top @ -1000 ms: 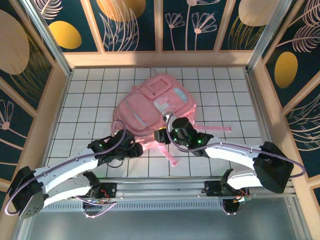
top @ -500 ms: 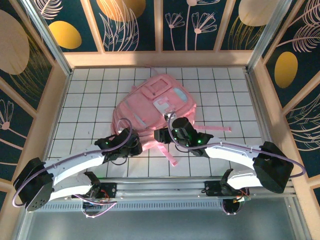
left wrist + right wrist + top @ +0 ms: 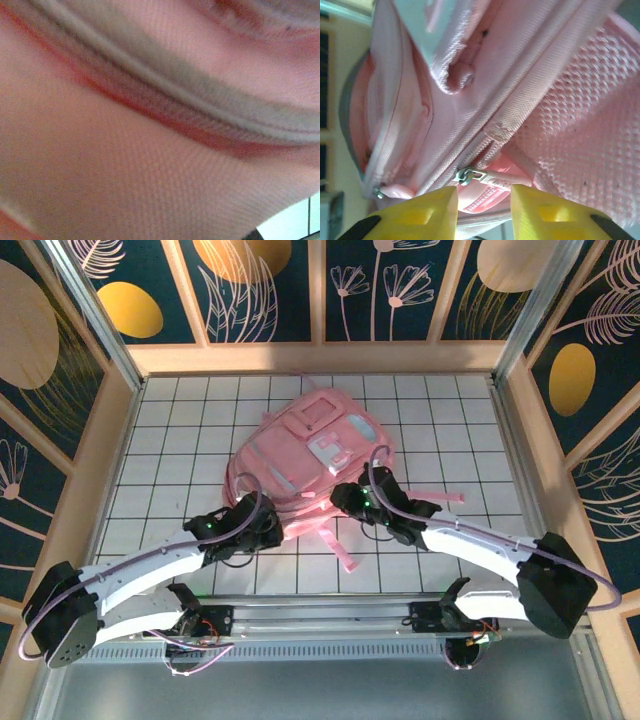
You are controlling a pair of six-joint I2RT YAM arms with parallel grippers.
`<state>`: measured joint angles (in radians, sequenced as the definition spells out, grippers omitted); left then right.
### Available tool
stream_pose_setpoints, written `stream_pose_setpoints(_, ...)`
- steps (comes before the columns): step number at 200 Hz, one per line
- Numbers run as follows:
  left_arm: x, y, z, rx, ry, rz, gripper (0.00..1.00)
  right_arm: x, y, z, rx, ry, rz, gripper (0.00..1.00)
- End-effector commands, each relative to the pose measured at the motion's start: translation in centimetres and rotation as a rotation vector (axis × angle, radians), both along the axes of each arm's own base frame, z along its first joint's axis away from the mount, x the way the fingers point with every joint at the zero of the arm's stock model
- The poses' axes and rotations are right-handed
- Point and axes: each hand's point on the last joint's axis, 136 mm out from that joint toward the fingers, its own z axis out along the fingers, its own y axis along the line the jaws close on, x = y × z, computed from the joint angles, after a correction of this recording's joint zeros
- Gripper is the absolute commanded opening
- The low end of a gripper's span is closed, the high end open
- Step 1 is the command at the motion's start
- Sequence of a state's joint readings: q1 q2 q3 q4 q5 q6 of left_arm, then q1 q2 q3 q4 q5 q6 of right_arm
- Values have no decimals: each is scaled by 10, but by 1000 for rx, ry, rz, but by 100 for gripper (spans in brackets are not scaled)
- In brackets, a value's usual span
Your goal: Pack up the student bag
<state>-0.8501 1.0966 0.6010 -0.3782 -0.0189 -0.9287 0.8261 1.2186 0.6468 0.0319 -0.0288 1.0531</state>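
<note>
Right gripper (image 3: 483,202): the two yellow fingers (image 3: 427,207) stand apart and hold nothing. A small metal zip pull (image 3: 469,175) with a pink fabric tab lies just beyond the gap between them, not yet inside it.

Left gripper (image 3: 266,530): the fingers are pressed together at the near-left edge of the large soft pink fabric backpack with pale blue-white patches, the student bag (image 3: 310,455). The left wrist camera sits hard against pink weave and a grey piped seam (image 3: 165,95). Whether fabric is pinched between the fingers cannot be told.

Location of the student bag: flat on the white gridded table (image 3: 180,440), about mid-table and tilted, front pockets up. One loose pink strap (image 3: 338,548) trails toward the arm bases. The right gripper (image 3: 347,498) sits at the near-right edge of the bag.

Step in hand (judgement): opening a zip so that the bag can be packed. The left arm appears placed to anchor the bag, and the right arm is lined up on the pull.

Next move (judgement):
1. Advance the right gripper until the pull or its tab lies between the fingers.
2. Press the fingers together on it.
3. Draw along the zip line, not across it.
4. Keep the bag pinned on the left side, as the soft fabric is likely to bunch and follow the pull.
</note>
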Motion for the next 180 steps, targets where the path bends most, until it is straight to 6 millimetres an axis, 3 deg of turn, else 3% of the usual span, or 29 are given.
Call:
stream_pose_setpoints(1, 13, -25, 30, -80, -73, -59, 0, -17, -1, -6, 102, 156, -34, 43)
stream_pose_setpoints(55, 19, -47, 38, -120, -75, -111, 0, -33, 15, -20, 271, 284, -7, 46)
stream_pose_setpoints(117, 14, -78, 48, -182, -79, -192, 0, -7, 36, -18, 446, 237, -62, 44)
stream_pose_setpoints(132, 12, -78, 45, -178, -73, -201, 0, 1, 43, -17, 468, 222, -64, 36)
stream_pose_setpoints(164, 9, -69, 39, -143, -73, -197, 0, 11, 45, -10, 469, 175, -81, 1)
stream_pose_setpoints(180, 9, -63, 37, -130, -75, -177, 13, 13, 41, -8, 444, 159, -95, 0)
